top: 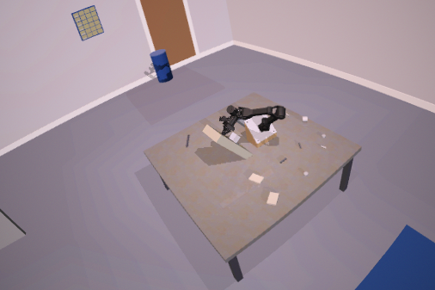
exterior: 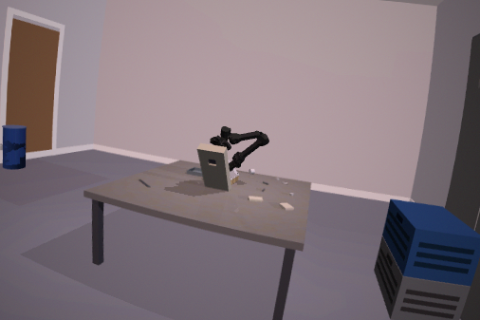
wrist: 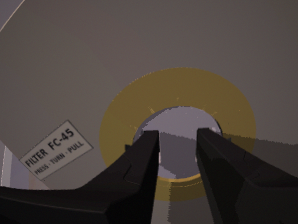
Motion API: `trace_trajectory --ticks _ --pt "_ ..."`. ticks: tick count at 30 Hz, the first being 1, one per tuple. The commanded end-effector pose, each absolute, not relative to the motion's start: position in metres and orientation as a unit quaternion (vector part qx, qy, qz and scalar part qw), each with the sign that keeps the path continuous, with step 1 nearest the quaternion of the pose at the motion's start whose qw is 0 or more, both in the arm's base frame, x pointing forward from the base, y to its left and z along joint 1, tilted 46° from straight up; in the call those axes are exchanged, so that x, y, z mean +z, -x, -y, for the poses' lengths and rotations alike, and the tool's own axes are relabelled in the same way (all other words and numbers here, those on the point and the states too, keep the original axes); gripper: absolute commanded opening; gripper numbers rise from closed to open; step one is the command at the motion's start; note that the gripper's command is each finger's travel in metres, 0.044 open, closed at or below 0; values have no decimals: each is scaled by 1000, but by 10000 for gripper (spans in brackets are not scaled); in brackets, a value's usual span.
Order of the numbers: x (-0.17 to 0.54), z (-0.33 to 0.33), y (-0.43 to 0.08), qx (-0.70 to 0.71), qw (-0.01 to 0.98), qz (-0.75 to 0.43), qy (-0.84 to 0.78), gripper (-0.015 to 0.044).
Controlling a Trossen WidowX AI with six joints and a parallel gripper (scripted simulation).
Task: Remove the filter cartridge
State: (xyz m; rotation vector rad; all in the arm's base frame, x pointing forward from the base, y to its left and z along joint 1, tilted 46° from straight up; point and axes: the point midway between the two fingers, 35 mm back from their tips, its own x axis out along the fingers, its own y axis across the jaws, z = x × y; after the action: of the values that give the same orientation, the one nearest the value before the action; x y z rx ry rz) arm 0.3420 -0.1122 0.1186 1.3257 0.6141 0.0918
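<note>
A flat poster with a blue grid over tan squares hangs on the wall at left, beside a smooth brown door in a pale frame. A blue cylindrical drum, mottled with dark patches, stands on the gray floor near the door. On a mottled, stone-brown tabletop, a slim dark bar lies left of the tilted service panel, a slab with a gray-green back and a pale beige top edge; the exterior view shows a small rectangular opening in that back. A shallow blue-gray tray sits behind it, partly hidden.

The wrist view shows, at left, a white rectangular label reading "FILTER FC-45, PRESS · TURN · PULL" on the panel's matte face. To its right, a flat mustard-yellow ring surrounds the round, lavender-gray filter cartridge, seated in the panel, with the gripper's two tapered black fingers spread apart in front of it.

The jointed black arm bends back to the right, above a white-topped, orange-sided block. Two pale rectangular pieces and small white lumps dot the tabletop farther right.
</note>
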Motion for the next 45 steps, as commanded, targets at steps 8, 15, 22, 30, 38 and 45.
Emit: trace_trajectory --ticks 8,15,22,30,38,45 --pt "115 107 -346 46 745 -287 -600 0" --pt "115 107 -346 46 745 -287 -600 0" --pt "115 107 -346 46 745 -287 -600 0" --pt "121 120 -330 40 746 -286 -600 0" --pt "131 134 -303 41 745 -292 -598 0" --pt "143 140 -281 44 745 -289 -600 0"
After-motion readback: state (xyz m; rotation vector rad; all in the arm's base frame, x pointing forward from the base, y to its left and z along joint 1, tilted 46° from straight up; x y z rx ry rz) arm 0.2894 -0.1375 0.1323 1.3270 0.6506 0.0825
